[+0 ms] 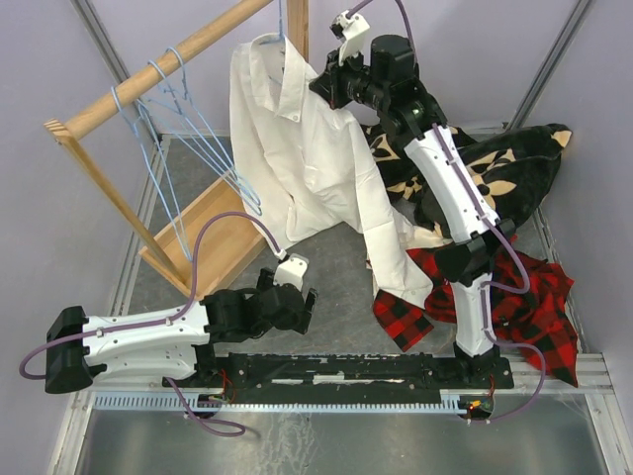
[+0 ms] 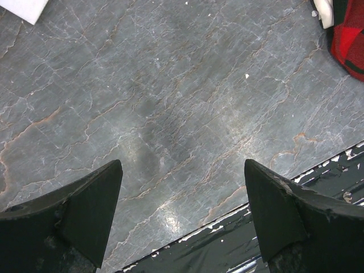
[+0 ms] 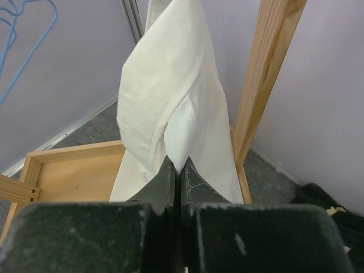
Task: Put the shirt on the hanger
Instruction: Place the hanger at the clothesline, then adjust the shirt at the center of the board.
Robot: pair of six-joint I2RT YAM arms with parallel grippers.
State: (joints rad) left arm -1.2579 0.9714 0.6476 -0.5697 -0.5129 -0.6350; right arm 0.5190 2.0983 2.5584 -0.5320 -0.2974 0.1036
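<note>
Nearest, bottom of the top view: black mounting bar (image 1: 356, 368) carrying both arm bases. Left gripper (image 1: 303, 300) (image 2: 182, 166) sits low, left of centre, jaws spread wide with nothing between them, only grey veined tabletop (image 2: 170, 85) below. Lower right, a red-and-black plaid garment (image 1: 524, 307) lies crumpled on the table; a corner of it shows at the upper right of the left wrist view (image 2: 348, 40). Behind it, right of centre, a black blanket with tan flowers (image 1: 514, 173) is heaped, with the right arm passing above it. A cream-white long-sleeved button-up shirt (image 1: 297, 148) (image 3: 170, 91) hangs upper centre, collar up, on a thin light-blue wire hanger (image 1: 281, 24). The hook shows above the collar at the top edge, by the round wooden rail (image 1: 168, 64). One sleeve trails down to the table and ends touching the plaid garment. Right gripper (image 1: 321, 87) (image 3: 177, 166) is raised at the shirt's right-hand edge near the collar, jaws clenched together, tips against the cloth; cannot tell if any cloth is nipped. Three more light-blue wire hangers (image 1: 163, 84) hang upper left on the rail, apart from the shirt. Wooden base tray (image 1: 213, 233) below them.
</note>
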